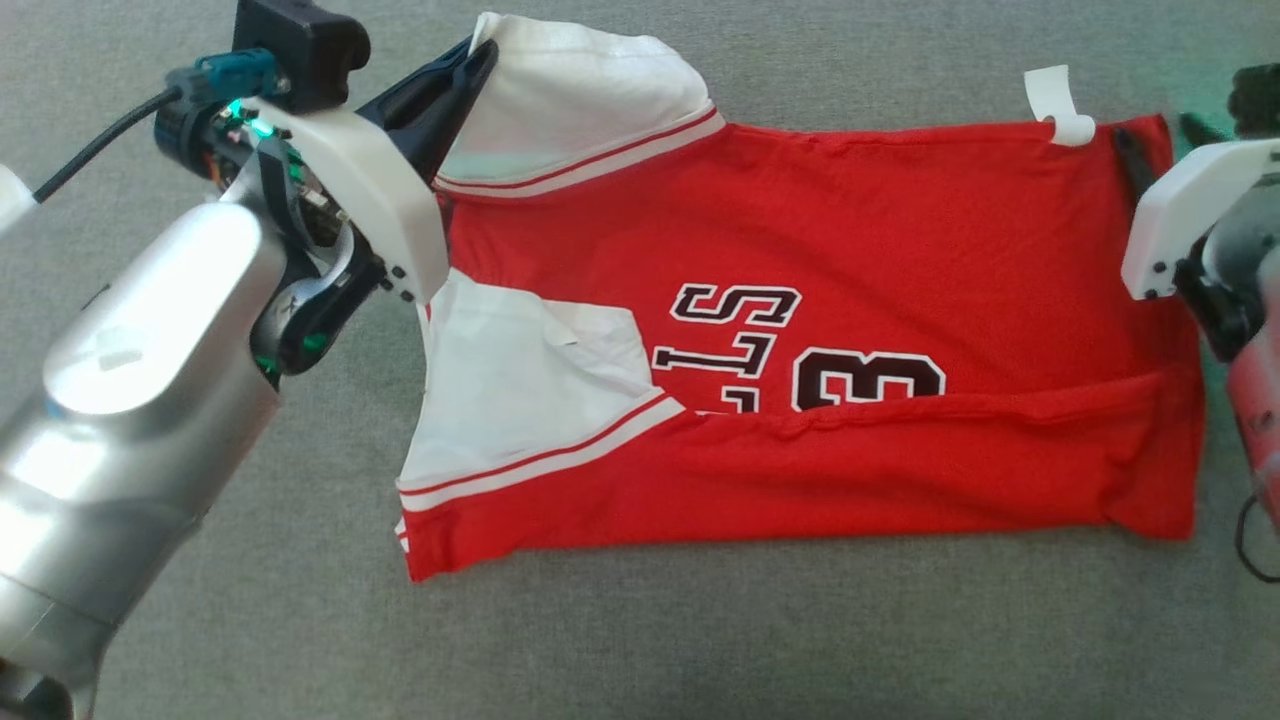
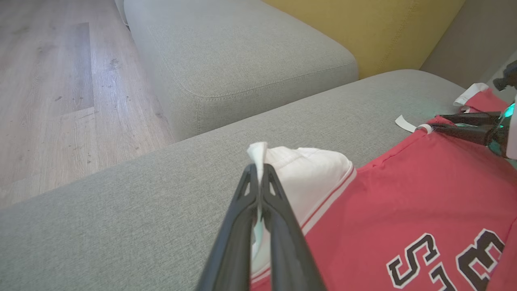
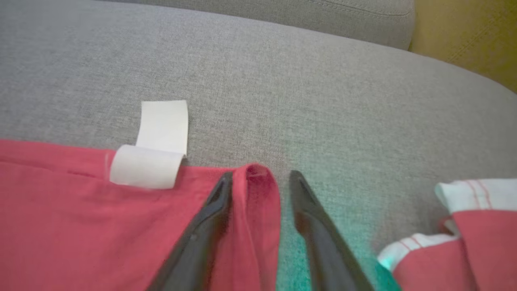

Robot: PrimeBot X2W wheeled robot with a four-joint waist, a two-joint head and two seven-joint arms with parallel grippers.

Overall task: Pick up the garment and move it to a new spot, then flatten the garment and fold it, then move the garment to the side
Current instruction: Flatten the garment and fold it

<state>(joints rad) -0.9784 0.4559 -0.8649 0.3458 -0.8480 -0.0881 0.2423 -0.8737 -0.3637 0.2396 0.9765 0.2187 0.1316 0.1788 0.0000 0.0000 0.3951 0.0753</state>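
Garment (image 1: 900, 250): red jersey, lying on sofa cushion (image 1: 700, 640).
Left gripper (image 2: 258, 171): jaws clamped on white sleeve edge (image 2: 257, 151).
Right gripper (image 3: 261, 174): jaws apart, red hem corner (image 3: 258, 202) between them.

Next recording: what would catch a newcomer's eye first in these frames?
A red jersey with dark lettering lies spread across the grey sofa cushion, mid head view. The left gripper is pinched shut on its white sleeve at the upper left, while the right gripper stands open astride the red hem corner, beside a white tag.
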